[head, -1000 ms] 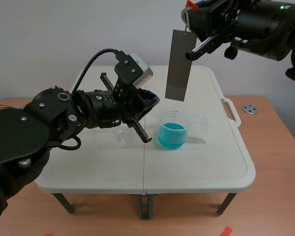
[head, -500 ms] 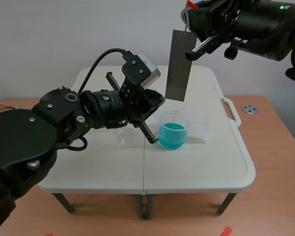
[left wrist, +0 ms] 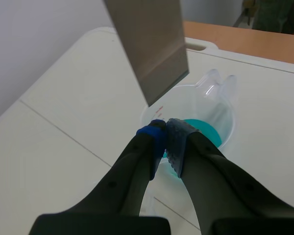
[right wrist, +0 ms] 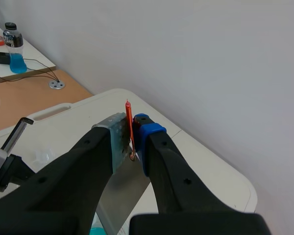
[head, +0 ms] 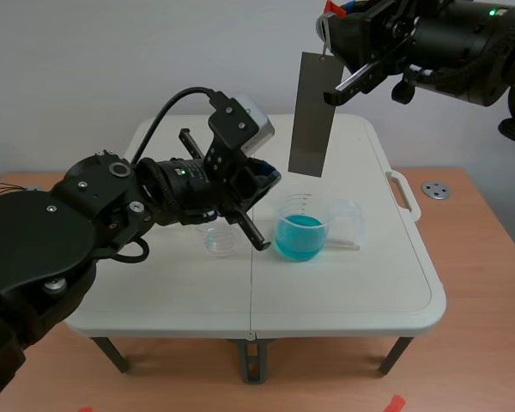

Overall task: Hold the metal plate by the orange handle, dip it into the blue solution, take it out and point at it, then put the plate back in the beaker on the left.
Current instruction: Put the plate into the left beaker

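Both claws busy — right gripper (right wrist: 133, 140) pinches the orange handle (right wrist: 129, 117), metal plate (head: 311, 116) hanging above the blue solution (head: 300, 236), left gripper (left wrist: 165, 129) pressed together pointing at it — so next I'd carry it sideways into the left beaker (head: 219, 241).

— Where is the flat grey metal plate (head: 310, 114)?

— It hangs upright from the right pincer (right wrist: 132, 134), which clamps its thin orange handle (right wrist: 130, 128) high above the white folding bench (head: 369, 283). The plate's lower edge is over the clear beaker of blue solution (head: 301, 227), not touching it.

— And the left pincer (left wrist: 165, 128)?

— It is closed, just left of that beaker, with its tips near the plate's lower corner.

— Anything else on the bench?

— A small clear beaker (head: 219, 240) stands left of the blue one, under the left arm. The blue one's clear plastic handle sticks out to the right.
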### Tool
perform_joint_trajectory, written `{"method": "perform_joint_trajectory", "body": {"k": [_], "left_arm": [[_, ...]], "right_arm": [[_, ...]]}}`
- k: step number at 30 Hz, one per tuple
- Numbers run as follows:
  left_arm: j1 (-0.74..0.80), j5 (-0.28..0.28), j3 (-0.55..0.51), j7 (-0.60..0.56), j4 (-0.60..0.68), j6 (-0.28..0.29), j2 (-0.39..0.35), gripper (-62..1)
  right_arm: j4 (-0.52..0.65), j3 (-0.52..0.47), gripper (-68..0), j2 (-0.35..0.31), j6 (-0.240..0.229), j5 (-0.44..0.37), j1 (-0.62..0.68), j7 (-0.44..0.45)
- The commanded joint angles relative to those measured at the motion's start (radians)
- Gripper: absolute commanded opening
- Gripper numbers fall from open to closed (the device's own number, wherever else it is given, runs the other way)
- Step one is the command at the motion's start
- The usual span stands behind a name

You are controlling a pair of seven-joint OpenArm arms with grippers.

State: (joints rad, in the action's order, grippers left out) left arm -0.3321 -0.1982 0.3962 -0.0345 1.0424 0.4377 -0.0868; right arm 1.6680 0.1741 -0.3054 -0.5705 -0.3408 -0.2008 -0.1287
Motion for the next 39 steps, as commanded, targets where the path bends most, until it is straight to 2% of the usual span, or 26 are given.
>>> {"method": "perform_joint_trajectory", "body": {"k": [1, 9, 15, 18, 20, 25, 30, 39], "left_arm": [[-0.009, 0.007, -0.038, -0.013, 0.029, -0.007, -0.024, -57.8], [0.147, 0.063, -0.201, -0.024, 0.217, -0.007, -0.192, -57.8], [0.345, 0.146, -0.368, -0.062, 0.346, -0.007, -0.335, -57.8], [0.462, 0.183, -0.461, -0.077, 0.383, -0.010, -0.388, -57.8], [0.544, 0.188, -0.523, -0.088, 0.394, -0.010, -0.407, -57.8], [0.750, 0.188, -0.653, -0.105, 0.394, -0.010, -0.412, -57.8], [0.953, 0.230, -0.689, -0.111, 0.385, -0.027, -0.392, -57.8], [1.136, 0.232, -0.688, -0.117, 0.293, -0.032, -0.216, -57.8]], "right_arm": [[0.017, -0.008, -66.2, -0.007, 0.001, -0.007, -0.012, 0.015], [0.017, -0.008, -66.2, -0.007, 0.001, -0.008, -0.012, 0.014], [0.017, -0.006, -66.2, -0.005, 0.001, -0.007, -0.016, 0.015], [0.017, 0.007, -66.2, -0.004, 0.001, -0.007, -0.018, 0.015], [0.017, 0.022, -66.2, -0.004, 0.001, -0.008, -0.022, 0.015], [0.017, 0.062, -66.2, 0.010, 0.002, -0.004, -0.053, 0.010], [0.014, 0.087, -66.2, 0.053, 0.002, -0.004, -0.093, -0.016], [-0.057, 0.143, -66.2, 0.139, 0.005, -0.002, -0.166, -0.043]]}}
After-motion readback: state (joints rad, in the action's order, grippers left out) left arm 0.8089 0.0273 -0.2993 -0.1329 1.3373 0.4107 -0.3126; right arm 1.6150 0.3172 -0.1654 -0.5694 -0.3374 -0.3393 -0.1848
